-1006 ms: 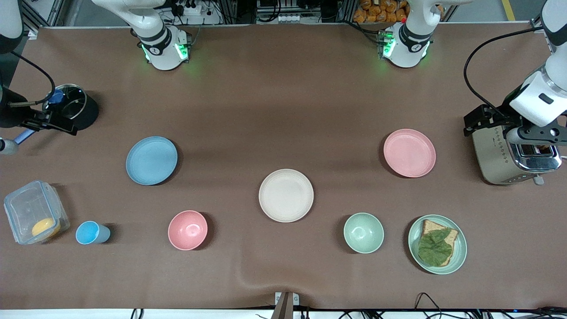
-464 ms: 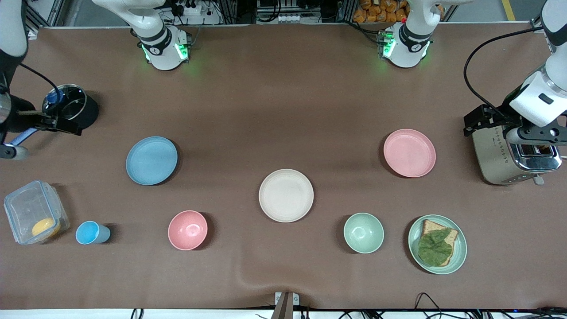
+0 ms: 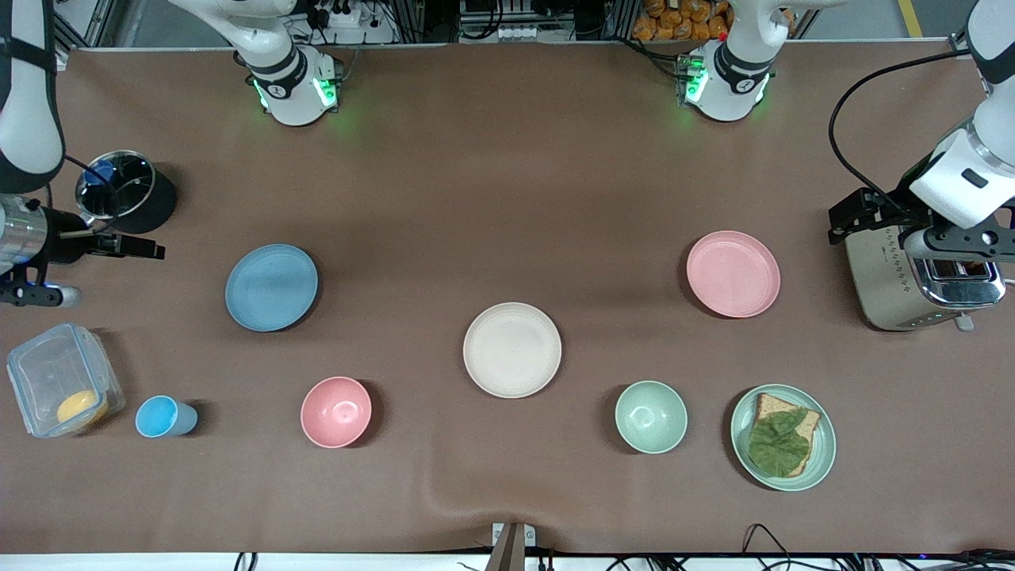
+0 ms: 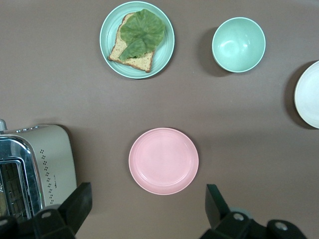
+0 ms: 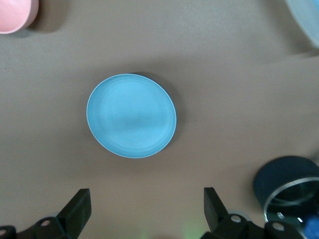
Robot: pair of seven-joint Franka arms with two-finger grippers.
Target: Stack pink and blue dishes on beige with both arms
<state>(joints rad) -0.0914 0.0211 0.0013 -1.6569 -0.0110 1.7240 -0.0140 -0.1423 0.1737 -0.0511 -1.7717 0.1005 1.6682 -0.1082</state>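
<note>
On the brown surface [image 3: 507,198] nothing is stacked yet: the beige plate [image 3: 512,350] lies bare at mid-table. The left end effector [image 4: 147,211], spread wide, hangs above the pink plate [image 3: 733,274]; the right end effector [image 5: 147,211], equally wide, above the blue plate [image 3: 271,287].

You have the blue plate [image 5: 131,115] lying below your right gripper's [image 5: 144,211] spread fingers, pink plate [image 4: 163,160] below the left gripper's [image 4: 147,209] fingers, toaster [image 4: 31,169] beside one left finger [image 4: 79,204].

High front view, two downward wrist views
</note>
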